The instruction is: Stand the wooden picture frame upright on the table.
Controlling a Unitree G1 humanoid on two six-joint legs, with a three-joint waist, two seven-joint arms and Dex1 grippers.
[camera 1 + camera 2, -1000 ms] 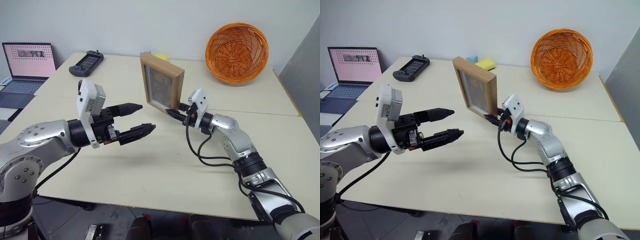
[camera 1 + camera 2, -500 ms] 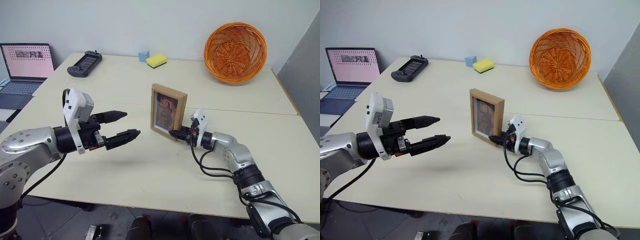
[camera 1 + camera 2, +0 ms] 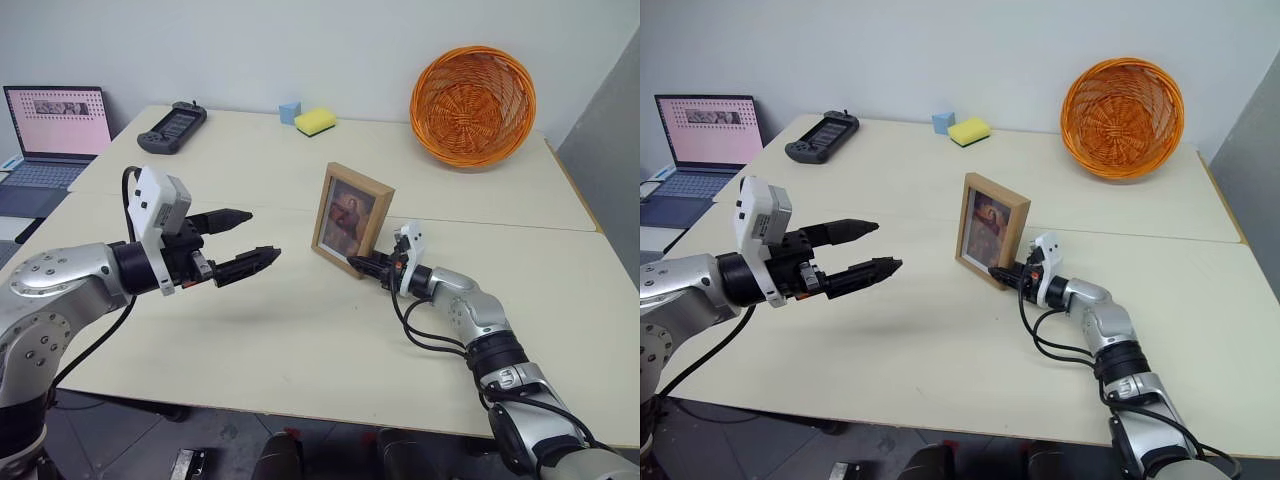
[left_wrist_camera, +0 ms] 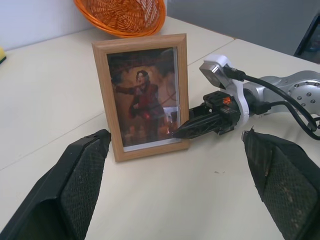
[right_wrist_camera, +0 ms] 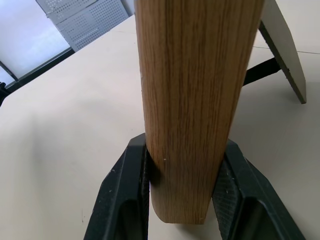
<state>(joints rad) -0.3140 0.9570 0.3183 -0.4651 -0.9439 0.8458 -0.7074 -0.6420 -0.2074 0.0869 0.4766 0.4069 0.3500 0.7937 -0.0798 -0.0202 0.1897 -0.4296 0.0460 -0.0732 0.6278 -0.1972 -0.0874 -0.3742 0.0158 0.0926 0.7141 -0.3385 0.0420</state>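
Observation:
The wooden picture frame (image 3: 352, 218) stands upright near the middle of the table (image 3: 300, 330), its reddish-brown portrait facing me. Its bottom edge is down at the tabletop. My right gripper (image 3: 362, 265) is shut on the frame's lower right corner. In the right wrist view both black fingers (image 5: 125, 190) press the light-wood edge (image 5: 190, 100), and the fold-out stand (image 5: 280, 45) spreads out behind. My left gripper (image 3: 264, 234) hovers open to the left of the frame, well apart from it. Its two fingers (image 4: 82, 185) point at the picture (image 4: 142, 95).
An orange wicker basket (image 3: 472, 105) sits at the back right. A yellow sponge (image 3: 314, 121) and a small blue block (image 3: 288, 111) lie at the back edge, with a dark handheld console (image 3: 172, 126) at the back left. A laptop (image 3: 55, 135) stands beyond the table's left side.
The right gripper has come down with the frame, from raised above the table to the tabletop. The frame has kept its picture toward me. The left gripper stays open, barely shifted.

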